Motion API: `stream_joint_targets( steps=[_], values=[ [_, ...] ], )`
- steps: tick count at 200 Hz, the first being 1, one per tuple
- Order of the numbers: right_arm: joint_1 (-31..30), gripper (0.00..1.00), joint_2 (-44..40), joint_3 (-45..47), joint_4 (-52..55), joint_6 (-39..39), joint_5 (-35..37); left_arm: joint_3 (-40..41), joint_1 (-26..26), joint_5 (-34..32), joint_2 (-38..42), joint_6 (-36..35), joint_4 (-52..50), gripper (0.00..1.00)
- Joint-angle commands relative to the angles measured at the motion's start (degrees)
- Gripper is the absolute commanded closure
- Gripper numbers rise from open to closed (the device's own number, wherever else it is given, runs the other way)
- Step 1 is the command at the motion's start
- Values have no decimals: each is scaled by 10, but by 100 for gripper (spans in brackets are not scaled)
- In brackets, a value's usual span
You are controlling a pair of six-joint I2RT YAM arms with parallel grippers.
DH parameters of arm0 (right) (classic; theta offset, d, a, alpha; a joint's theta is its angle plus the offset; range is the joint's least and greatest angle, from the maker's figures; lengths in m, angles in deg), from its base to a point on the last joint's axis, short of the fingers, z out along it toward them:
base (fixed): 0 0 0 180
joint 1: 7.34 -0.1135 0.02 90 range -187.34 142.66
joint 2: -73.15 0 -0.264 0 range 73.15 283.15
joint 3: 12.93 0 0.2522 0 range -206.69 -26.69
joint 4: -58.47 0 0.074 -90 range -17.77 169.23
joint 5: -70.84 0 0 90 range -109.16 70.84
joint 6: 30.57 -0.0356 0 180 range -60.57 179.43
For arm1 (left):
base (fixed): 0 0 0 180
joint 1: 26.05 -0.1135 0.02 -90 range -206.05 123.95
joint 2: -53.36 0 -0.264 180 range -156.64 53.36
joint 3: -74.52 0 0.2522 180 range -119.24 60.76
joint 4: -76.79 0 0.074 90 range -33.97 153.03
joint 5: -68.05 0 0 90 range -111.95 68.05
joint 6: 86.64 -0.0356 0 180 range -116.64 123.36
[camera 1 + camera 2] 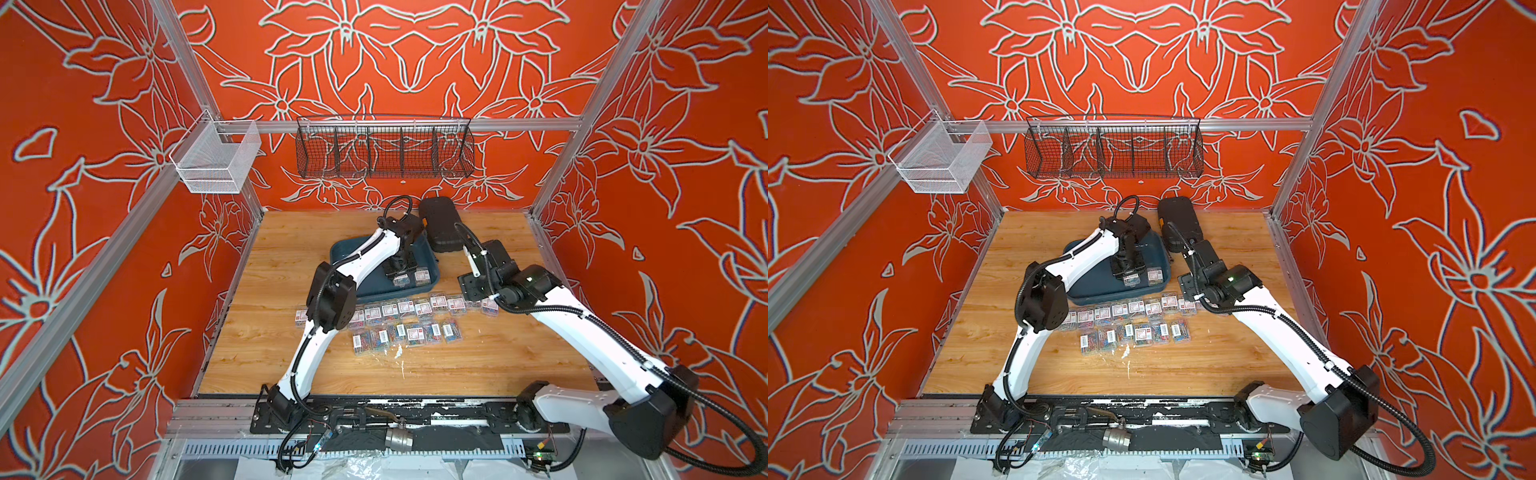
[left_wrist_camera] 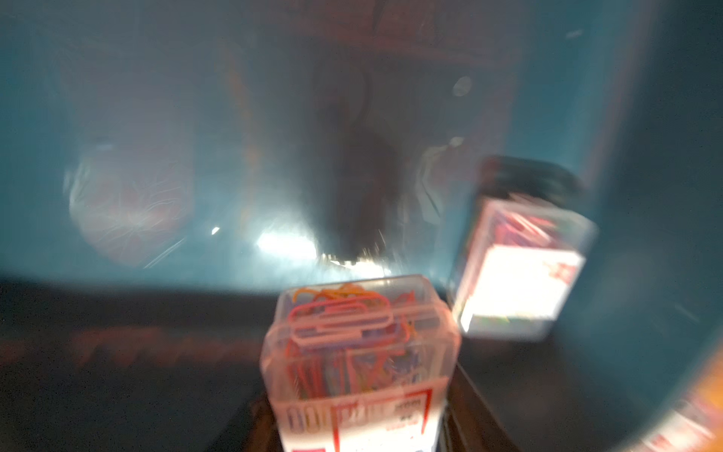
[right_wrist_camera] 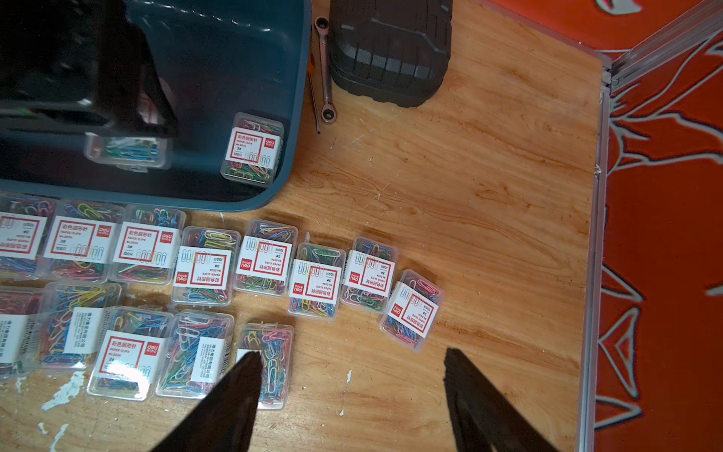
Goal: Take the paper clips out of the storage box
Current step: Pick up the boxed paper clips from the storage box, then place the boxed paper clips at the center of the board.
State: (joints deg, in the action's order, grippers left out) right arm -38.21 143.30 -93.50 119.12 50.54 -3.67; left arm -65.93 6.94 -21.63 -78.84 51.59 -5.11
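Our left hand (image 1: 399, 272) pinches one box of paper clips (image 2: 360, 352) inside the storage box (image 3: 234, 58); a second box (image 3: 253, 148) lies in its corner. Our right hand (image 3: 350, 366) hovers spread by the end of the rows (image 3: 205, 266) on the surface (image 3: 469, 195). A wrench (image 3: 324, 66) lies between storage box and black case (image 3: 391, 47).

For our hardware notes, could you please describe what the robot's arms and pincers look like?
The left arm and right arm have white shells, black joint housings and black corrugated cables tied alongside. The right pincer has dark tapering fingers.
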Motion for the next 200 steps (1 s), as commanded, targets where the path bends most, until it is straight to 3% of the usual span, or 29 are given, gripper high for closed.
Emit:
stream_joint_targets(
  steps=[1, 56, 100, 149, 200],
  values=[
    [2, 24, 8, -5, 5, 6, -5, 11, 8, -19, 57, -2, -36, 65],
    [1, 25, 24, -9, 7, 5, -10, 79, 22, -27, 152, 6, -63, 68],
    [1, 26, 38, -15, 8, 3, -15, 177, 36, -39, 249, 25, -85, 69],
    [2, 26, 44, -15, 6, 2, -15, 332, 55, -36, 361, 59, -90, 71],
    [1, 26, 44, -11, 1, 3, -18, 507, 70, -24, 453, 86, -16, 71]
  ],
)
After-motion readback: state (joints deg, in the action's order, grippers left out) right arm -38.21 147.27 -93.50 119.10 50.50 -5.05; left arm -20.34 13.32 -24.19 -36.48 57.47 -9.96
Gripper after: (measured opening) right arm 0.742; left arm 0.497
